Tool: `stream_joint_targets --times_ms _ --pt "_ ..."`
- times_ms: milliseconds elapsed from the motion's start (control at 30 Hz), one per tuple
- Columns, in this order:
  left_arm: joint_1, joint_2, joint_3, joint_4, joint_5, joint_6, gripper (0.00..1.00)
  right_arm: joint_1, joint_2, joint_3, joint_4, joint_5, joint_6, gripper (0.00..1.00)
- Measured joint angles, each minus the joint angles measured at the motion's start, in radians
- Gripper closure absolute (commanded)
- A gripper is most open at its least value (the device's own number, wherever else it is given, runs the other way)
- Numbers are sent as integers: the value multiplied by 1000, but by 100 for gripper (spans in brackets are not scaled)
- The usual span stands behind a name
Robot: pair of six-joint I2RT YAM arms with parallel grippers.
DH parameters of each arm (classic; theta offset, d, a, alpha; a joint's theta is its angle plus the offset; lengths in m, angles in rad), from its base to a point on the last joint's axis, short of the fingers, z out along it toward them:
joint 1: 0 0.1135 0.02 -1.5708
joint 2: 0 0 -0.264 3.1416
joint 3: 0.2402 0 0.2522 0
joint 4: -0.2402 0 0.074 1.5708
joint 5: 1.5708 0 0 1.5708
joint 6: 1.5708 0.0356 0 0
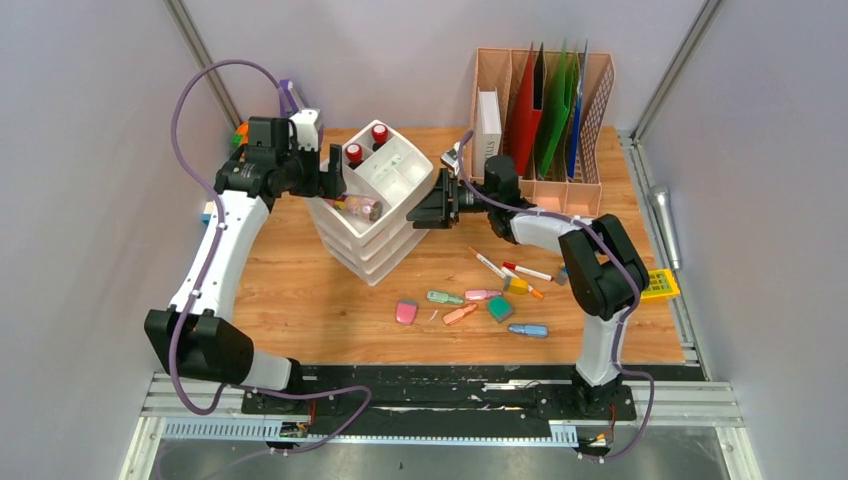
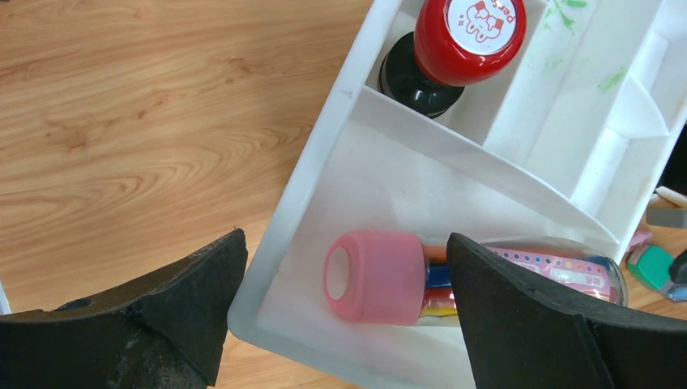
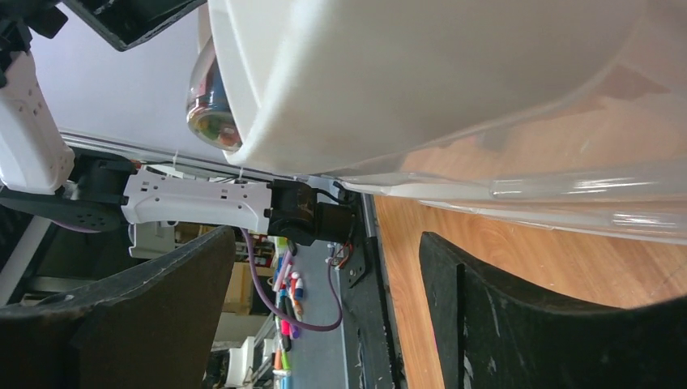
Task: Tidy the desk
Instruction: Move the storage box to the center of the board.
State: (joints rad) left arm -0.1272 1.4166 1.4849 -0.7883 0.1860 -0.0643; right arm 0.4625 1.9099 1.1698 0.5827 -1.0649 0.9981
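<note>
Light-brown wood, your desk [image 1: 300, 300] lies between the grey walls [image 1: 90, 150]. The white tray stack [image 1: 370, 250] stands on it between your grippers. Left gripper [image 2: 344, 243] is spread wide above a pink-capped bottle [image 2: 381, 277]; right gripper [image 3: 324, 243] is spread, pinching nothing.

Rect. light-brown wood-grain desk [image 1: 300, 290], flat, cluttered

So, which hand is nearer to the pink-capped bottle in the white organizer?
Left. The left hand is open just over the bottle. The right hand is at the organizer's opposite side, away from the bottle.
</note>
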Motion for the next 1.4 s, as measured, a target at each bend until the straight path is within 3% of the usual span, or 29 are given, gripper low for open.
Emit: stream_joint_targets --times_ms 400,1400 --pt "0 -47 -32 -8 22 1 0 20 64 71 74 -21 83 17" --pt "3 -148 -132 -23 176 32 0 -14 101 129 44 -4 134 19"
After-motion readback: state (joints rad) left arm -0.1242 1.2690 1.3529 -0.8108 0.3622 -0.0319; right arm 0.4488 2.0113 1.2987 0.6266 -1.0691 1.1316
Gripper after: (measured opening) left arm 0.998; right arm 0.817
